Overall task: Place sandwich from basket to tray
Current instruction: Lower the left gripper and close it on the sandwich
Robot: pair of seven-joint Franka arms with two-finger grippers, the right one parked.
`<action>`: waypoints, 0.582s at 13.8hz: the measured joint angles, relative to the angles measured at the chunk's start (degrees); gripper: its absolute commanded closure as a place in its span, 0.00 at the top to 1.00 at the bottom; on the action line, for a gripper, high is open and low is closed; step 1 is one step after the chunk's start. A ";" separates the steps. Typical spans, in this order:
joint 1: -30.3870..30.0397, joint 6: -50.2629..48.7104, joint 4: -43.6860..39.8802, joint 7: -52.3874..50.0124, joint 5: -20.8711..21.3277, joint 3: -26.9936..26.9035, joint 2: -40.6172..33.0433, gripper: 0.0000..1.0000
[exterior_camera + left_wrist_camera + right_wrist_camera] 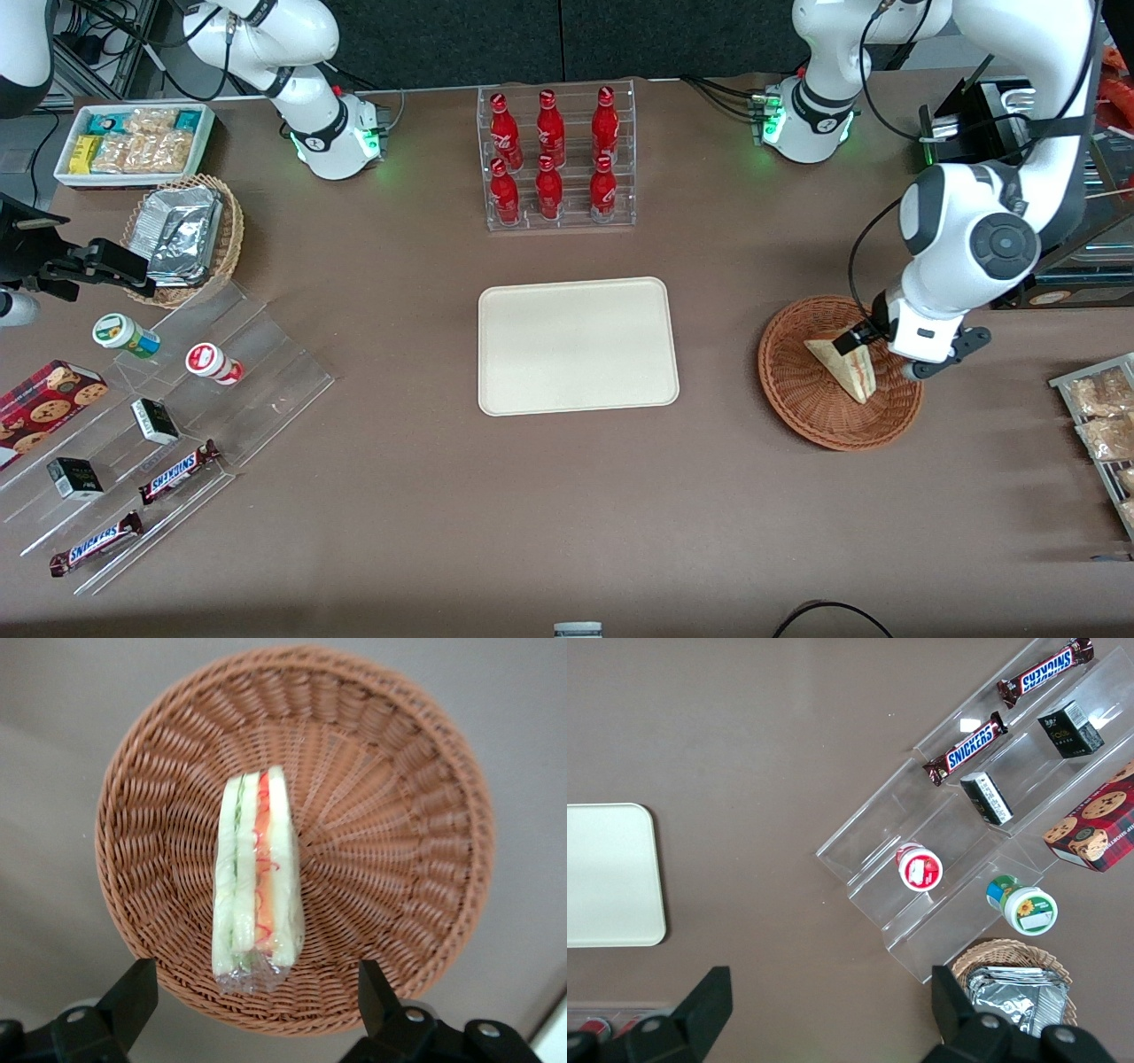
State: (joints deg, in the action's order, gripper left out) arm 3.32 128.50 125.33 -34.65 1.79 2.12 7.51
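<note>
The gripper (861, 347) hangs over the basket (797, 394) at the right of the front frame, its fingers spread wide and holding nothing; in the wrist view the two dark fingertips (133, 990) stand well apart, one on each side of the sandwich (256, 890), above it and not touching it; the sandwich (844, 366) lies inside the basket (399, 859), resting on the woven floor with its cut edge up, so that a green stripe and a red-pink stripe show between the pale bread layers; its clear wrap bunches at the end nearest the fingertips.

The tray (578, 346) sits flat on the brown worktop (443, 505) at the centre of the front frame, bare, well apart from the basket and toward the parked arm's end from it; a corner of the same tray (611, 875) shows at the left edge of the right wrist frame.

Above the tray in the front frame stands a clear rack of red bottles (554, 159); at the upper left sit a white bin of snack packets (133, 142) and a tan basket with foil packs (182, 237); at the lower left a clear stepped stand (177, 425) carries two Snickers bars (177, 470), small dark boxes, two small tubs and a cookie box (49, 399).
</note>
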 measured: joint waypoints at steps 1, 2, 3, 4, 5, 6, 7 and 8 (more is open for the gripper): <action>-0.07 0.49 0.69 -0.12 0.00 -0.08 0.02 1.00; -0.15 1.01 0.99 -0.15 0.00 -0.19 0.15 1.00; -0.17 1.70 1.29 -0.17 0.00 -0.29 0.44 1.00; -0.18 2.52 1.70 -0.20 0.00 -0.34 0.90 1.00; -0.18 3.52 2.16 -0.23 0.00 -0.34 1.41 1.00; -0.18 4.62 2.56 -0.25 0.00 -0.34 1.98 1.00; -0.18 5.56 2.79 -0.27 0.00 -0.35 2.61 1.00; -0.18 6.98 2.97 -0.29 0.00 -0.35 3.42 1.00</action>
State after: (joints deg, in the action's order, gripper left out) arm 3.14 135.48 128.30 -34.94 1.79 1.76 10.93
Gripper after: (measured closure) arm 0.000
